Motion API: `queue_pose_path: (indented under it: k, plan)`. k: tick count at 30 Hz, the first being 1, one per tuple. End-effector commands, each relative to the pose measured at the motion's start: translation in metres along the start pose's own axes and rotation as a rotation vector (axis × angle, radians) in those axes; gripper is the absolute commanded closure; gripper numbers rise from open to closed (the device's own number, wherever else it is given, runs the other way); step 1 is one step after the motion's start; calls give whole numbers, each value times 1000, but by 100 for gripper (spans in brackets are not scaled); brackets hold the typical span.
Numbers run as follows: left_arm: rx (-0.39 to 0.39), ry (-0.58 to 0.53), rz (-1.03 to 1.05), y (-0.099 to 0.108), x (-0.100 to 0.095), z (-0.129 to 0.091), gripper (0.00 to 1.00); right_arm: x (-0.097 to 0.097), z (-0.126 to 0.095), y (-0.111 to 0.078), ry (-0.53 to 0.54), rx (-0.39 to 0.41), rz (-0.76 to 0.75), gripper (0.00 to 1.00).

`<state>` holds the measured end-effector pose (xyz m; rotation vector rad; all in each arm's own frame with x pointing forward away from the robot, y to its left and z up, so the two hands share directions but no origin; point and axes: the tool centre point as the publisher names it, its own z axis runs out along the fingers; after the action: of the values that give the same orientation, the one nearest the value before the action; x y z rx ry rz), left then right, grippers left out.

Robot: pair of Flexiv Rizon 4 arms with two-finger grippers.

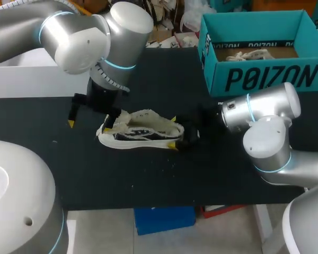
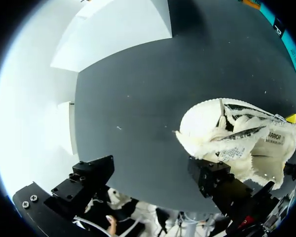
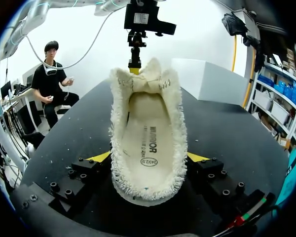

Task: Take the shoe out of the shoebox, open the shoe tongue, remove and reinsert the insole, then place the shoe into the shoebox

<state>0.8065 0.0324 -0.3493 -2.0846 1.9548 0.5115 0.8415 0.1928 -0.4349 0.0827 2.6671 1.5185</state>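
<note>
**Shoe out on the table, heel in the right gripper**

The shoe (image 1: 140, 131) lies out of its box, near the middle of the head view on the black table (image 1: 148, 180). It is cream with a fleecy lining and a dark stripe along its side. Its heel end points to the right of the frame and its toe to the left.

The right gripper (image 1: 173, 132) comes in low from the right edge of the frame. Its two yellow tips sit on either side of the heel end. In its own wrist view, the right gripper (image 3: 148, 158) has a finger pressed against each fleecy flank of the shoe (image 3: 147, 138), so it is clamped on the shoe. The shoe's mouth gapes wide there, and the insole (image 3: 148, 143) lies flat inside.

The left gripper (image 1: 90, 123) hangs from the big arm in the upper left of the frame, at the toe end. In its wrist view, the left gripper (image 2: 150, 173) has its fingers spread far apart with nothing between them. The shoe (image 2: 237, 136) lies just ahead of one finger.

The teal shoebox (image 1: 265, 76) stands open in the upper right of the frame, well apart from the shoe. A white box (image 1: 26, 79) sits at the far left edge.
</note>
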Motion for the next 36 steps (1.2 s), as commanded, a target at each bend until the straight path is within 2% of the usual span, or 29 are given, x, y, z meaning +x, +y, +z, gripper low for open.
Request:
queue_pose_path:
  k: [1,9,11,13,16,19,20,21,23,24,27,28,30,31,32,36]
  plan:
    - [-3,17,2,-2,-4,5,0,-1,0,-2,0,0,1,100]
    - [54,48,48,-2,-8,-16,0,-1,0,-2,0,0,1,100]
    - [125,68,137,0,-8,-28,0,-1,0,-2,0,0,1,100]
    - [231,58,233,3,-8,-42,0,-1,0,-2,0,0,1,100]
    - [345,116,401,6,-10,-62,0,-1,0,-2,0,0,1,100]
    - [431,175,602,9,-10,-84,73,-1,0,-2,0,0,1,100]
    - [441,199,664,10,-9,-89,88,-1,0,-2,0,0,1,100]
    - [455,212,768,10,-5,-95,100,-1,0,-2,0,0,1,100]
    - [482,249,1052,12,8,-108,100,-1,0,-2,0,0,1,100]
    - [518,230,1156,14,14,-112,100,-1,0,-2,0,0,1,100]
    - [537,366,1476,13,29,-120,100,-1,0,-2,0,0,1,100]
    - [523,425,1500,12,33,-121,100,-1,0,-2,0,0,1,100]
    - [459,390,1588,4,49,-119,100,-1,0,-2,0,0,1,100]
    - [381,384,1580,-1,59,-118,100,-1,0,-2,0,0,1,100]
    - [252,339,1416,-9,70,-118,100,-1,0,-2,0,0,1,100]
    - [252,339,1416,-9,70,-118,100,-1,0,-2,0,0,1,100]
